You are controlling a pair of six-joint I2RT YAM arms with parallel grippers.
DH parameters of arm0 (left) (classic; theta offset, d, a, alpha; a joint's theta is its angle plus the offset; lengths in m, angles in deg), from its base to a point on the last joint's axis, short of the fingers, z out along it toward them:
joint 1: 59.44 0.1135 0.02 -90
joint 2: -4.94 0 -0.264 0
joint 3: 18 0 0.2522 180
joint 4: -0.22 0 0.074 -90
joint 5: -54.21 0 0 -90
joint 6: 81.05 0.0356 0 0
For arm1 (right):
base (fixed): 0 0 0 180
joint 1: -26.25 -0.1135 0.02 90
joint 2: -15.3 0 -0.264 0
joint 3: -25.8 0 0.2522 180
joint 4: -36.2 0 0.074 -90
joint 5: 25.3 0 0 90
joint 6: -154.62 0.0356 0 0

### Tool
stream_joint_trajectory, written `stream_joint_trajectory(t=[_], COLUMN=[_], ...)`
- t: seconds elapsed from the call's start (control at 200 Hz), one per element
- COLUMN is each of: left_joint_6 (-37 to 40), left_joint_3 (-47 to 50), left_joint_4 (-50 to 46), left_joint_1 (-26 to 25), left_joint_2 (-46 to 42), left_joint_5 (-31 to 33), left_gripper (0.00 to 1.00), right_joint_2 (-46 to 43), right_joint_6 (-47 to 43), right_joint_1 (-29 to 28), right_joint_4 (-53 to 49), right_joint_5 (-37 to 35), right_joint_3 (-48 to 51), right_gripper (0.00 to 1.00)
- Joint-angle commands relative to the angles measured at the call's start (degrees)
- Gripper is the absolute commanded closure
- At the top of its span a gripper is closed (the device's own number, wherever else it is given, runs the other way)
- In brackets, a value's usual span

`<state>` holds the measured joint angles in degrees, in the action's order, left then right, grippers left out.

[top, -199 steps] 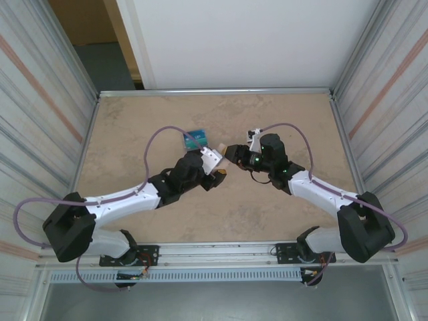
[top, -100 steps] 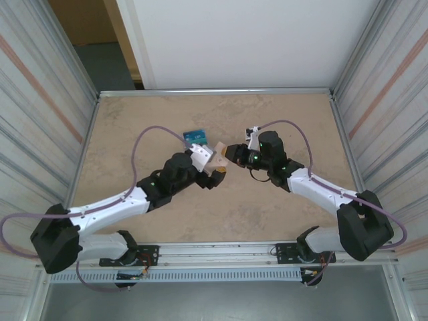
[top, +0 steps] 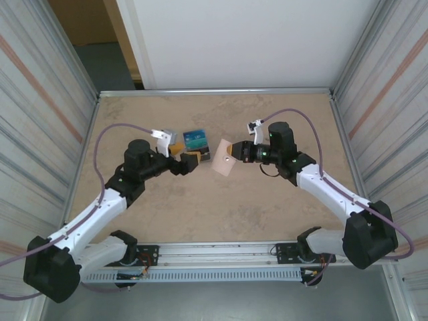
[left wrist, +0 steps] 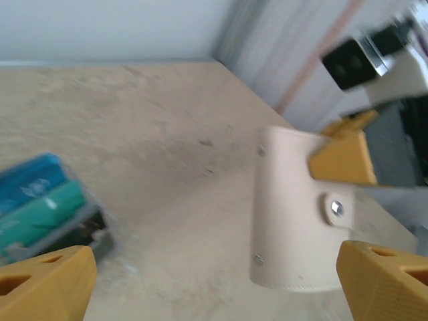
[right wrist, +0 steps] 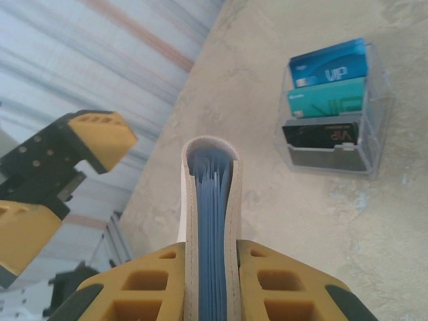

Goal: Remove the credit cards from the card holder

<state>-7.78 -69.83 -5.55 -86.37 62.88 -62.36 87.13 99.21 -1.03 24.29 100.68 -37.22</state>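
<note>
- Your right gripper [top: 235,152] is clamping the beige card holder [top: 221,158] by one edge. It is holding it up off the table [top: 261,200] near the middle.
- The wallet's flat side is facing the left arm [top: 110,197], with the snap tab [left wrist: 336,208] showing on that side.
- Through the right wrist camera you are looking straight along the wallet's edge. Blue layers [right wrist: 210,214] are sitting between its two beige covers. You can't tell whether they are cards or lining.
- Just beyond the wallet, a clear plastic stand [right wrist: 334,159] is resting on the table. It is carrying the credit cards [top: 196,138] in three tiers: a blue card [right wrist: 329,67], a teal card [right wrist: 326,101] and a dark card [right wrist: 319,136].
- Your left arm is reaching forward from its base with the elbow bent and the wrist pointing right. The left gripper [top: 185,156] is standing wide open and empty, just left of the wallet without touching it, on the near side of the stand.
- Your right arm [top: 321,187] is stretching diagonally in toward the centre, with its gripper pointing left at the other one.
</note>
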Motion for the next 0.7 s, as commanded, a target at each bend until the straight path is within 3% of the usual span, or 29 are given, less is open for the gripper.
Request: stream_joint_trajectory(t=[0.0, 0.165, 0.396, 0.697], left_joint_6=[1.7, 3.4, 7.1, 6.3], left_joint_3=[-2.6, -2.9, -4.2, -3.6], left_joint_4=[-1.7, -0.4, -0.3, 1.4], left_joint_1=[0.0, -1.3, -6.6, -7.2], left_joint_2=[1.5, 4.1, 5.5, 6.5], left_joint_5=[-14.7, -20.7, -21.1, -22.6], left_gripper=[0.09, 0.12, 0.14, 0.39], right_joint_2=[-1.8, -1.3, 0.0, -1.0], right_joint_6=[-7.5, -11.0, -13.7, -15.0], right_joint_1=[-0.1, -0.5, -2.3, -3.1], right_joint_4=[-3.1, -5.3, -7.5, -7.7], right_joint_5=[8.3, 13.4, 15.1, 15.6], right_joint_3=[-4.6, -7.6, -9.7, -10.4], right_gripper=[0.97, 0.97, 0.97, 0.97])
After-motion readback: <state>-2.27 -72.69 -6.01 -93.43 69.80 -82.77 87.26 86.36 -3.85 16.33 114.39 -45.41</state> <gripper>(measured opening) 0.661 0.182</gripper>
